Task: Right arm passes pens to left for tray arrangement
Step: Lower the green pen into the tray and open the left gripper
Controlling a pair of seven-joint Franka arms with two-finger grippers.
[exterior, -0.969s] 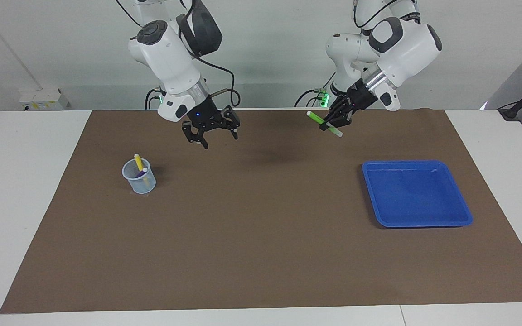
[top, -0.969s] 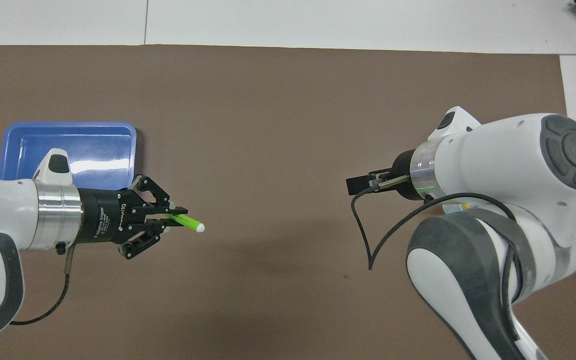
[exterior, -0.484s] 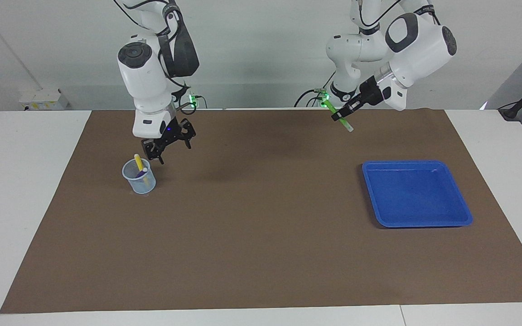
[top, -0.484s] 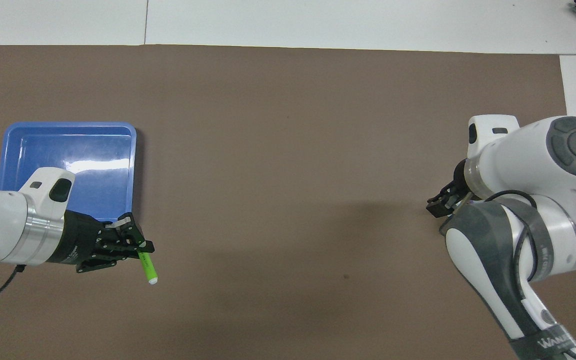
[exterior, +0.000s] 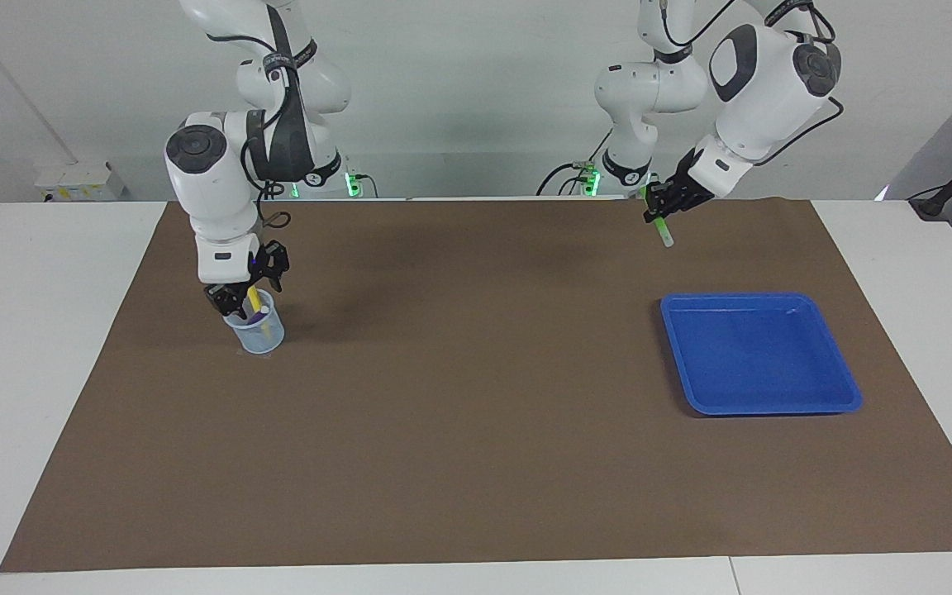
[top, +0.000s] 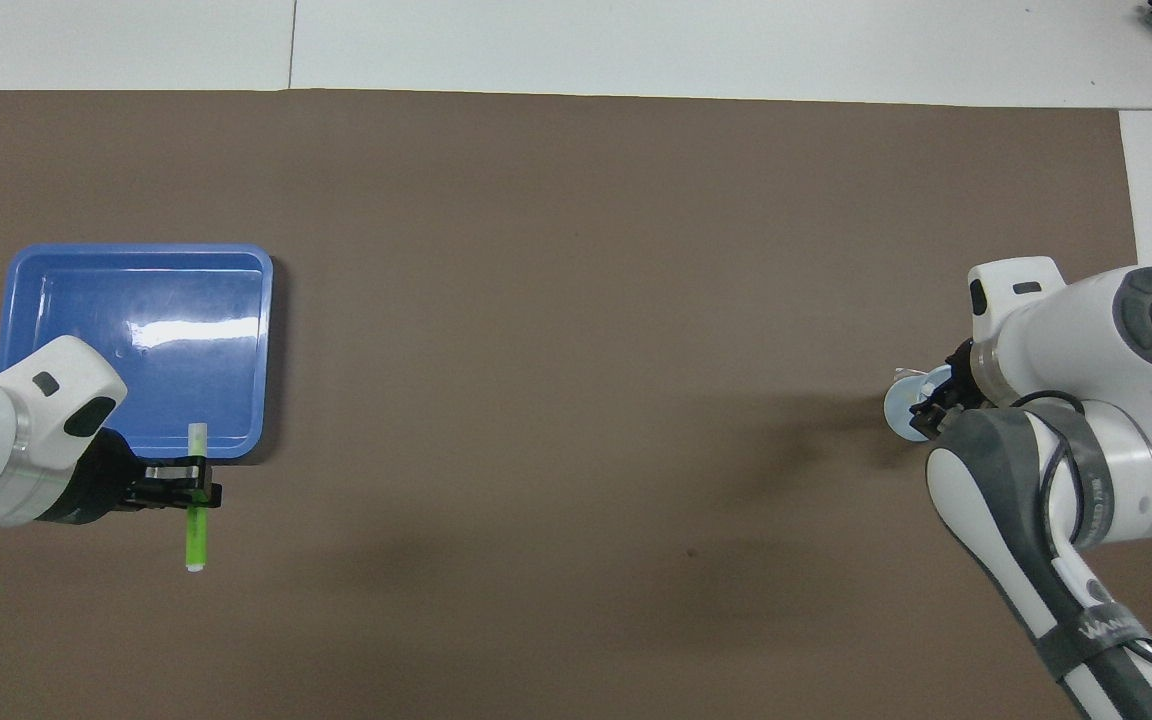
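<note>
My left gripper (exterior: 659,207) (top: 198,490) is shut on the green pen (exterior: 664,228) (top: 195,530), which is held nearly level, pale tip toward the tray, over the mat by the corner of the blue tray (exterior: 757,355) (top: 136,300). The tray holds nothing. My right gripper (exterior: 240,303) (top: 929,411) points straight down into the mouth of a small pale blue mesh cup (exterior: 262,335) (top: 900,410). It is at the top of the yellow pen (exterior: 254,297), which stands in the cup. A purple pen (exterior: 262,314) leans beside the yellow one. From overhead the right wrist hides both pens.
A brown mat (exterior: 476,413) covers most of the white table. The cup stands toward the right arm's end, the tray toward the left arm's end. Cables trail from both wrists.
My right arm swung from mid-table and dropped onto the cup. My left arm carried the green pen toward the tray and turned it to lie nearly level, pointing front to back.
</note>
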